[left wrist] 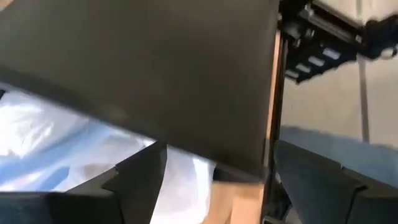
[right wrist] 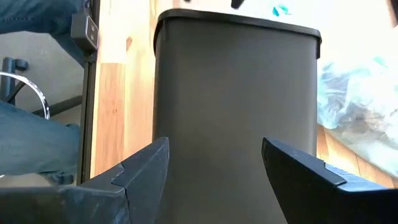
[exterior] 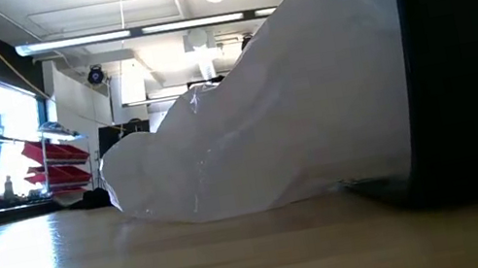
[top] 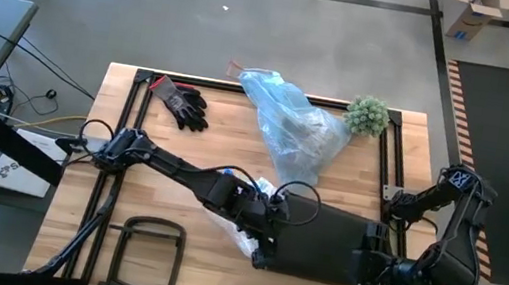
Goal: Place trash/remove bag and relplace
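Observation:
A black bin (top: 320, 243) lies on its side at the table's near right, its mouth toward the left. A whiter translucent bag (top: 227, 221) spills from that mouth onto the table; the low view shows it (exterior: 266, 119) as a big mound beside the bin (exterior: 472, 53). The filled light-blue bag (top: 290, 120) rests on the table at the far middle, with no gripper near it. My left gripper (left wrist: 221, 149) is open at the bin's mouth rim (left wrist: 186, 143), over the whiter bag (left wrist: 37, 143). My right gripper (right wrist: 215, 142) is open at the bin's closed end (right wrist: 236, 93). My left gripper has its open fingers (left wrist: 140, 180) around the bin's mouth edge and the whiter bag; I cannot tell whether they touch either. My right gripper has its open fingers (right wrist: 146, 168) spread over the bin's bottom end, pointing along the bin; touch cannot be told.
A black glove (top: 182, 103) lies at the far left and a small green plant (top: 367, 116) at the far right. A black frame (top: 150, 248) sits at the near edge. Black rails (top: 124, 133) border the table. A person's jeans-clad legs (right wrist: 37, 137) show beyond the table's edge.

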You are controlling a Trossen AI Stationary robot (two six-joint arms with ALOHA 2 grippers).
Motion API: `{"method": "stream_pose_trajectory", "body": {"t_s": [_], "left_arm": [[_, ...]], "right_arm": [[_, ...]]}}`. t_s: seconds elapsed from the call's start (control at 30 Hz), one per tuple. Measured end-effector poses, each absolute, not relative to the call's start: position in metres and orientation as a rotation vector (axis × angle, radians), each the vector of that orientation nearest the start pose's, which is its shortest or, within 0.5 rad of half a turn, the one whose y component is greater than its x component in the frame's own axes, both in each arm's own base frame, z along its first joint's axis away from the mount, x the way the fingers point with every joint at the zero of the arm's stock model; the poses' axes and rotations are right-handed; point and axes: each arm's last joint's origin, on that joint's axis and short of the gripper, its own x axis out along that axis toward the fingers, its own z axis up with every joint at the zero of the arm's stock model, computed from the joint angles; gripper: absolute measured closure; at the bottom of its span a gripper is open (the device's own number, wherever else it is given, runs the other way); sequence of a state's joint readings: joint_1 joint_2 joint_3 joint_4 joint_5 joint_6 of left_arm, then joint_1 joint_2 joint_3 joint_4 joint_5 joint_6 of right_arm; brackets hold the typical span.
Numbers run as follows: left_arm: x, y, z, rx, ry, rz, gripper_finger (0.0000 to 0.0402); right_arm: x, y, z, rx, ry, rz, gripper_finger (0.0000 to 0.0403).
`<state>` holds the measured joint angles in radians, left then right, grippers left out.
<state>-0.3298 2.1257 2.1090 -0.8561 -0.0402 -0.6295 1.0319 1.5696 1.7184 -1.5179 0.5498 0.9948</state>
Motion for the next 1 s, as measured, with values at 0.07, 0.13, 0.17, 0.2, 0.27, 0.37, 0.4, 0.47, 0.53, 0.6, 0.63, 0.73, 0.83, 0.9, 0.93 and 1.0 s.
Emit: {"method": "stream_pose_trajectory", "body": {"t_s": [0.07, 0.13, 0.17, 0.2, 0.27, 0.37, 0.4, 0.47, 0.53, 0.6, 0.63, 0.73, 0.83, 0.9, 0.93, 1.0], "left_arm": [[0.445, -0.148, 0.306, -0.438, 0.911, 0.024, 0.0120], [0.449, -0.145, 0.301, -0.445, 0.914, 0.044, 0.0119], [0.450, -0.145, 0.298, -0.445, 0.928, 0.049, 0.0119], [0.451, -0.143, 0.293, -0.442, 0.947, 0.059, 0.0119], [0.454, -0.141, 0.290, -0.449, 0.949, 0.054, 0.0119], [0.455, -0.139, 0.293, -0.444, 0.924, 0.059, 0.0119], [0.456, -0.139, 0.294, -0.449, 0.905, 0.052, 0.0119], [0.459, -0.139, 0.295, -0.455, 0.885, 0.045, 0.0119], [0.463, -0.137, 0.292, -0.463, 0.869, 0.047, 0.0119], [0.466, -0.135, 0.288, -0.474, 0.870, 0.052, 0.0119], [0.470, -0.133, 0.281, -0.481, 0.879, 0.054, 0.0119], [0.484, -0.130, 0.270, -0.538, 0.854, 0.006, 0.0119], [0.494, -0.129, 0.266, -0.596, 0.814, -0.071, 0.0119], [0.497, -0.129, 0.262, -0.619, 0.818, -0.094, 0.0123], [0.499, -0.128, 0.260, -0.623, 0.820, -0.098, 0.0129], [0.500, -0.126, 0.258, -0.622, 0.816, -0.092, 0.0152]], "right_arm": [[0.152, 0.226, 0.373, -0.073, 0.992, -0.101, 0.0158], [0.152, 0.227, 0.373, -0.070, 0.987, -0.099, 0.0158], [0.153, 0.227, 0.373, -0.067, 0.986, -0.098, 0.0158], [0.153, 0.227, 0.373, -0.063, 0.984, -0.096, 0.0158], [0.153, 0.228, 0.373, -0.055, 0.979, -0.092, 0.0158], [0.153, 0.228, 0.374, -0.053, 0.977, -0.089, 0.0158], [0.153, 0.228, 0.373, -0.056, 0.977, -0.087, 0.0158], [0.153, 0.228, 0.374, -0.058, 0.975, -0.089, 0.0158], [0.154, 0.228, 0.374, -0.065, 0.957, -0.097, 0.0158], [0.155, 0.228, 0.374, -0.062, 0.940, -0.101, 0.0158], [0.155, 0.229, 0.375, -0.059, 0.936, -0.100, 0.0158], [0.155, 0.230, 0.375, -0.050, 0.932, -0.096, 0.0158], [0.156, 0.231, 0.375, -0.041, 0.929, -0.090, 0.0158], [0.156, 0.231, 0.375, -0.038, 0.928, -0.089, 0.0158], [0.156, 0.231, 0.375, -0.039, 0.928, -0.089, 0.0158], [0.156, 0.231, 0.375, -0.038, 0.928, -0.088, 0.0158]]}}
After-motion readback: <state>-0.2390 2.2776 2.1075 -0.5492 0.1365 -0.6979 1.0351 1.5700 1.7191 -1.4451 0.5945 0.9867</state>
